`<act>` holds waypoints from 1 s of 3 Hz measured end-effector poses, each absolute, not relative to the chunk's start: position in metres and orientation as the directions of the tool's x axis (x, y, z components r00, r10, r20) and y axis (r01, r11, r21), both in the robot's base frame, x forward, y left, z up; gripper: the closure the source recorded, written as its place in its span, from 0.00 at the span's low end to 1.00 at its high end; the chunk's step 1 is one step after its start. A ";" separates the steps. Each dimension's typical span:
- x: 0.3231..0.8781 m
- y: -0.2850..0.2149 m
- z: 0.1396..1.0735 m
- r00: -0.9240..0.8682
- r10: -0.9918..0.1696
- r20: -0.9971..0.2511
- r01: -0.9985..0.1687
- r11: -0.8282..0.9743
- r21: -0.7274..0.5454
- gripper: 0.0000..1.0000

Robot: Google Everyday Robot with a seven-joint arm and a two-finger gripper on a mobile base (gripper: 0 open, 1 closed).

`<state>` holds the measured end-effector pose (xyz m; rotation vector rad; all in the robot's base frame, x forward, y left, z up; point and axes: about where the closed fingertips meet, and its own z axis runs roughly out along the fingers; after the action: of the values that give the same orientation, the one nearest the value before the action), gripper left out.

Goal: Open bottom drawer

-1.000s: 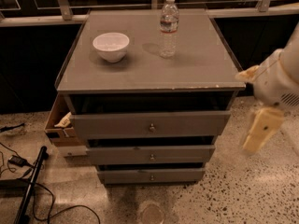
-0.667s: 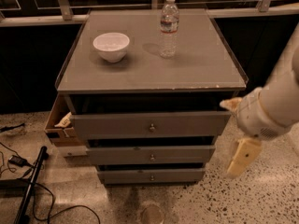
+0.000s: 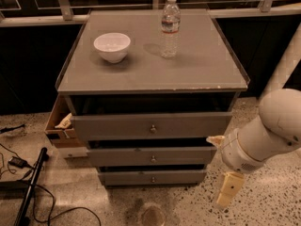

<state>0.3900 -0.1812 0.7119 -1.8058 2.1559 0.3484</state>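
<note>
Nearest, on the speckled floor (image 3: 277,206): a faint round stain (image 3: 153,215) in front of the cabinet; at near left, black cables (image 3: 47,213) and a dark pole (image 3: 30,185).

Near right: the gripper (image 3: 216,171) on a thick white arm (image 3: 268,133); hangs low beside the cabinet's right edge, level with the two lower drawers; jaws spread wide, one cream finger (image 3: 229,189) pointing down at the floor, the other only a tip by the middle front's right corner; nothing pinched between them.

At the cabinet's foot: the bottom drawer (image 3: 153,177), narrowest and shortest grey front of the three; looks pushed in, set back under the front above; small round knob (image 3: 153,179) at centre, well apart from the gripper and untouched.

Above it: the middle drawer (image 3: 153,157), then the top drawer (image 3: 150,125), widest and tallest, with a dark gap over its front.

Left of the top drawer: a cardboard box (image 3: 57,124) against the cabinet's side, something pale inside.

On the grey cabinet top (image 3: 207,65): a white bowl (image 3: 112,46) at left, upright; a clear water bottle (image 3: 170,27) farther back and right, upright, apart from the bowl.

Farthest: a pale rail (image 3: 42,20) across dark panels.
</note>
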 end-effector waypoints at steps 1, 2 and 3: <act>0.388 -0.184 0.703 -0.163 -0.910 -0.382 -0.983 0.183 -0.017 0.00; 0.379 -0.189 0.657 -0.160 -0.904 -0.396 -0.982 0.188 -0.033 0.00; 0.376 -0.178 0.587 -0.115 -0.890 -0.441 -0.986 0.156 -0.057 0.00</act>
<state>0.3760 -0.1780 0.5873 -1.7912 2.0684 0.3545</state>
